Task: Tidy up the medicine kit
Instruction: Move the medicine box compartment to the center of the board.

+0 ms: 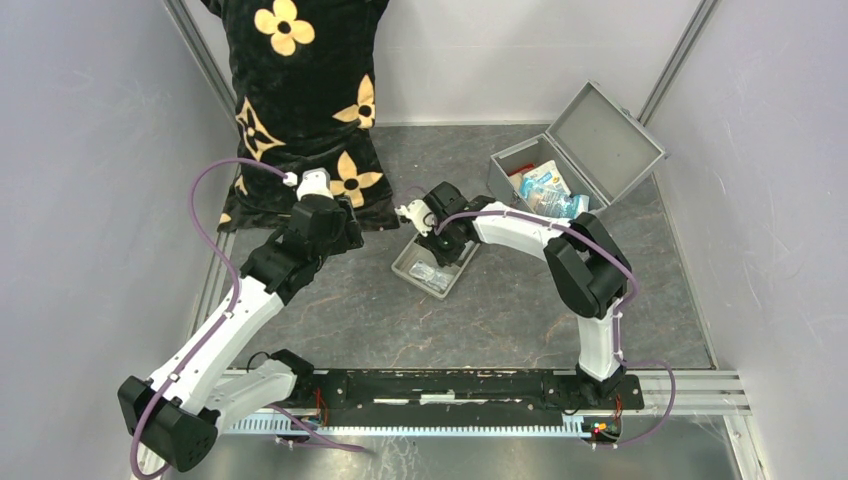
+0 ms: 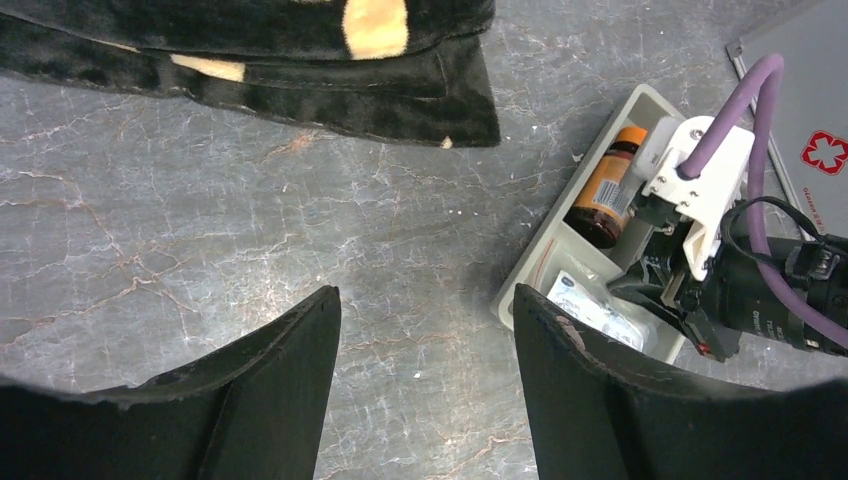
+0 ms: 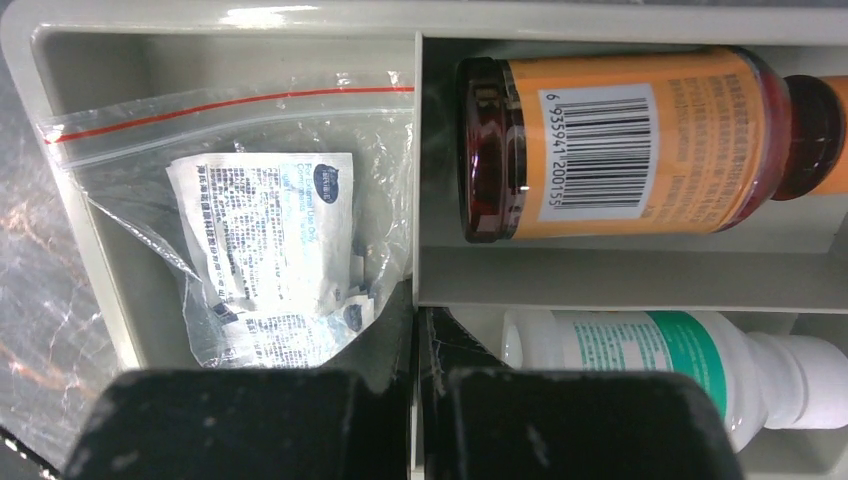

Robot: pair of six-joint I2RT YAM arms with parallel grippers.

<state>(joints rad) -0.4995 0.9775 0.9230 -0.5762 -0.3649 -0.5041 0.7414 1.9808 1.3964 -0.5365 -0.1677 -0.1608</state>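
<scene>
As the overhead view sets the arm bases at 6 o'clock, places below are read from the middle of the table (image 1: 350,320), a dark grey slab with pale, marble-like veining.

- Medicine kit (image 1: 505,165): rectangular silver-grey metal case at 2 o'clock, well apart from the cushion. Its hinged lid (image 1: 605,140) is thrown back, showing a plain inner face. Glossy blue-and-white packets (image 1: 548,188) lie inside.
- Tray (image 3: 230,40): shallow grey plastic, divided, with rounded corners. It sits near the centre, at 8 o'clock of the kit.
- Zip bag (image 3: 250,200): clear crinkled film with a red seal strip, holding flat white sachets with blue print. It lies in the tray's large compartment.
- Amber bottle (image 3: 620,145): translucent dark brown cylinder with an orange barcoded label, lying on its side in its own compartment.
- White bottle (image 3: 640,365): opaque, with a teal-banded label, on its side in the neighbouring compartment.
- Cushion (image 1: 300,100): black plush with cream-yellow flower motifs, at 11 o'clock.
- Right gripper (image 3: 413,315): black fingers, jaws closed on the tray's divider. The tips are down in the tray at the divider, touching the bag's corner; whether film is pinched cannot be told.
- Left gripper (image 2: 425,310): matt black, scuffed, wedge-shaped fingers. The jaws are apart with only bare table between them. It is at 9 o'clock of the tray, near the cushion's hem.
</scene>
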